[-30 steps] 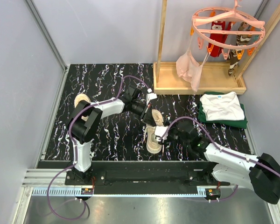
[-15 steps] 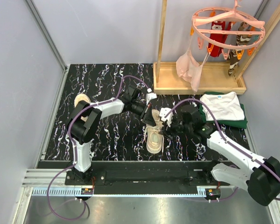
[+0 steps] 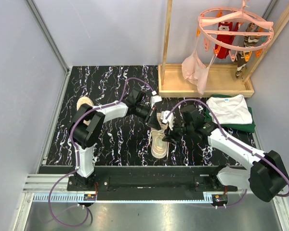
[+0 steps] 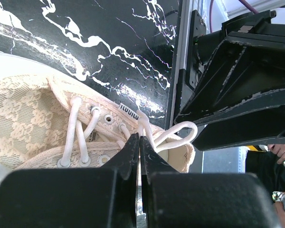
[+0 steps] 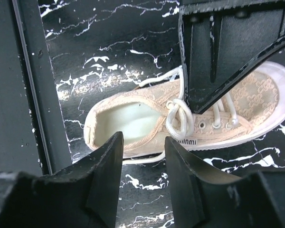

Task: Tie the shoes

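One beige shoe (image 3: 159,143) lies at the middle of the black marbled mat, toe pointing to the back edge; it fills the left wrist view (image 4: 38,128) and the right wrist view (image 5: 133,121). My left gripper (image 3: 156,124) is above its tongue, shut (image 4: 140,138) on a white lace whose loop (image 4: 180,132) hangs to the right. My right gripper (image 3: 167,135) hovers at the shoe's right side, near the heel opening, open (image 5: 142,142) with nothing between its fingers. A loose lace loop (image 5: 178,118) rests by the eyelets. The other shoe (image 3: 85,107) lies far left, partly hidden behind the left arm.
A wooden rack base (image 3: 207,82) stands at the back right with a pink ring hanger (image 3: 233,24) of small clothes above it. Folded white and green shirts (image 3: 229,113) lie behind my right arm. A black rail (image 3: 149,175) runs along the near edge.
My right arm has turned and shifted a little at the shoe's right side, close to the left gripper, and its jaws have narrowed. The left gripper has held still on the lace.
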Action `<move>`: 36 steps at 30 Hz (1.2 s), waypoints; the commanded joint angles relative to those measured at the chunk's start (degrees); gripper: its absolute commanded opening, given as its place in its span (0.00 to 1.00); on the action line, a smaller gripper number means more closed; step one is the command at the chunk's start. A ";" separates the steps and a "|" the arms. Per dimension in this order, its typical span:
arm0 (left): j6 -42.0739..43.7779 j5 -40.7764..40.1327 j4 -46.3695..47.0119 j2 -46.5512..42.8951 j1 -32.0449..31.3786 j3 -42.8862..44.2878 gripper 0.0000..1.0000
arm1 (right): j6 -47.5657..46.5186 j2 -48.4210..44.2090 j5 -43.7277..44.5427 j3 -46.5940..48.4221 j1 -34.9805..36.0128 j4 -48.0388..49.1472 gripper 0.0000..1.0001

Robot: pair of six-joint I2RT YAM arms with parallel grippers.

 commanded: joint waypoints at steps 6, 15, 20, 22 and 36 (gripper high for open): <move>0.22 -0.07 2.14 -2.94 0.25 0.21 0.00 | 6.33 4.84 -2.97 7.69 -2.72 -2.18 0.57; 0.13 -0.16 2.06 -2.58 0.17 0.74 0.00 | 10.39 10.12 -3.68 13.59 -3.43 -9.39 0.63; -0.13 -0.51 2.06 -2.49 0.25 0.83 0.00 | 9.24 12.14 -3.60 14.47 -3.34 -10.80 0.57; -0.13 -0.68 2.14 -2.67 0.17 0.83 0.00 | 8.80 12.41 -3.77 14.47 -3.34 -11.06 0.50; 1.36 -1.74 1.27 -4.16 0.25 0.48 0.00 | 8.54 11.45 -2.98 13.07 -3.52 -11.24 0.00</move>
